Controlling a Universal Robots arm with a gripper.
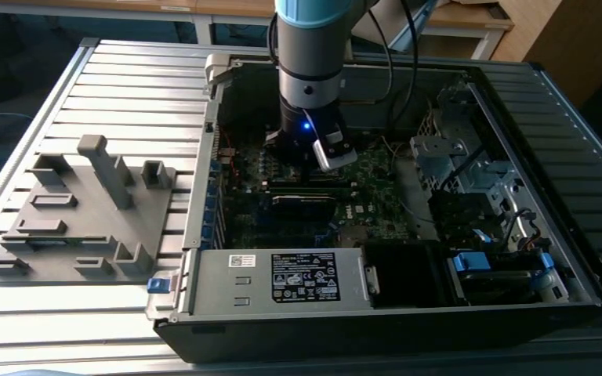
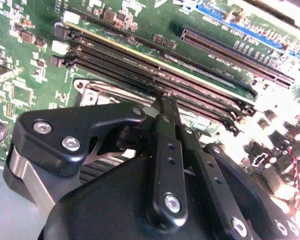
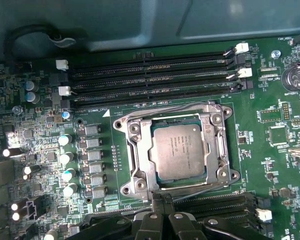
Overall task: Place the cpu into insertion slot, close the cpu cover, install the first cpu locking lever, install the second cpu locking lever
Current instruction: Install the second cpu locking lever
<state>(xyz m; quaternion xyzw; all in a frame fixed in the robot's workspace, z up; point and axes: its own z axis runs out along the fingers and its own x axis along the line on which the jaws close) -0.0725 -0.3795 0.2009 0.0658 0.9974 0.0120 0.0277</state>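
Note:
The cpu (image 3: 179,151), a dull silver square, lies in the insertion slot (image 3: 121,124) on the green motherboard. The cpu cover (image 3: 136,150), a silvery frame, lies flat around it. One thin wire lever (image 3: 175,106) runs along the socket edge beside the memory slots. Another wire lever (image 3: 200,190) runs along the opposite edge. My gripper (image 3: 163,198) is shut with its black fingertips together, right at that second lever's edge of the socket; contact is unclear. In the second wrist view the gripper (image 2: 165,101) points down beside the cover's corner (image 2: 97,92). The arm (image 1: 312,86) reaches into the open computer case.
Long black memory slots (image 3: 150,80) lie beside the socket, and a row of capacitors (image 3: 65,157) stands on another side. Case walls (image 1: 552,157) and a power supply (image 1: 280,278) ring the board. A grey fixture (image 1: 81,211) sits on the table at the exterior view's left.

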